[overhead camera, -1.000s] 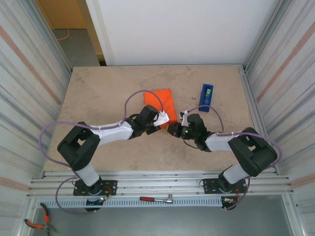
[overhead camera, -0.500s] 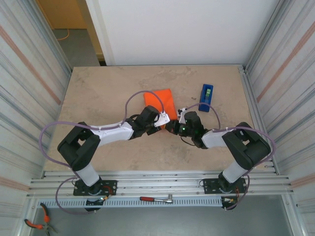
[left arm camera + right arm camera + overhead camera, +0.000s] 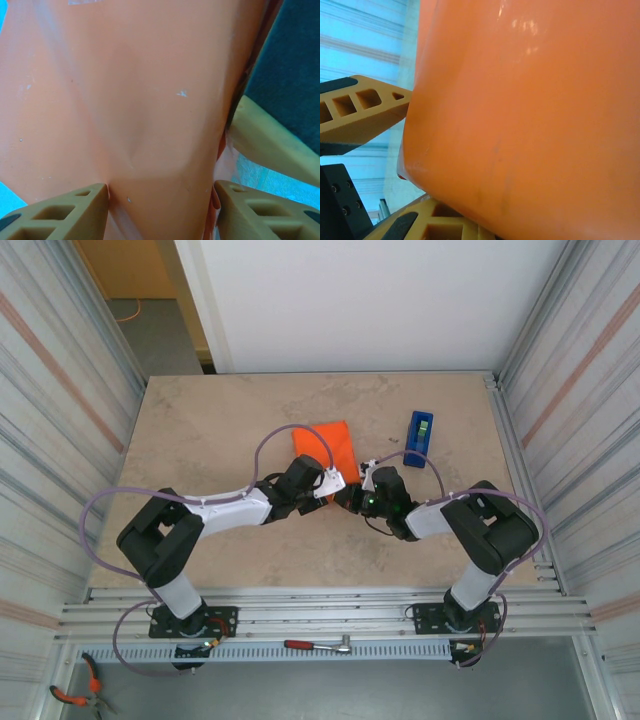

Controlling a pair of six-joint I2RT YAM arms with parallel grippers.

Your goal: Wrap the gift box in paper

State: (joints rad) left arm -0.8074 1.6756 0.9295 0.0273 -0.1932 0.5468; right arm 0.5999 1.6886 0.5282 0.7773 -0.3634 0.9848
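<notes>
The orange paper [image 3: 327, 445] lies folded into a narrow bundle at mid-table. The pink gift box is hidden, no pink showing anywhere. My left gripper [image 3: 335, 482] sits at the bundle's near end. In the left wrist view the paper [image 3: 140, 100] spans the gap and touches both fingers [image 3: 75, 210], so that gripper [image 3: 161, 200] is part open around it. My right gripper [image 3: 352, 498] meets the same near end from the right. Its lower finger [image 3: 435, 227] lies under the paper [image 3: 535, 125], close to the middle, pinching it; the other finger is hidden.
A blue tape dispenser [image 3: 420, 438] stands upright right of the bundle. The right gripper's finger [image 3: 265, 145] juts into the left wrist view, and a left finger [image 3: 365, 112] touches the paper's edge in the right wrist view. Corrugated walls flank the table [image 3: 200, 420].
The right gripper has shifted only slightly at the bundle's near right corner, its forearm swinging in with it. The left arm and the paper have stayed put.
</notes>
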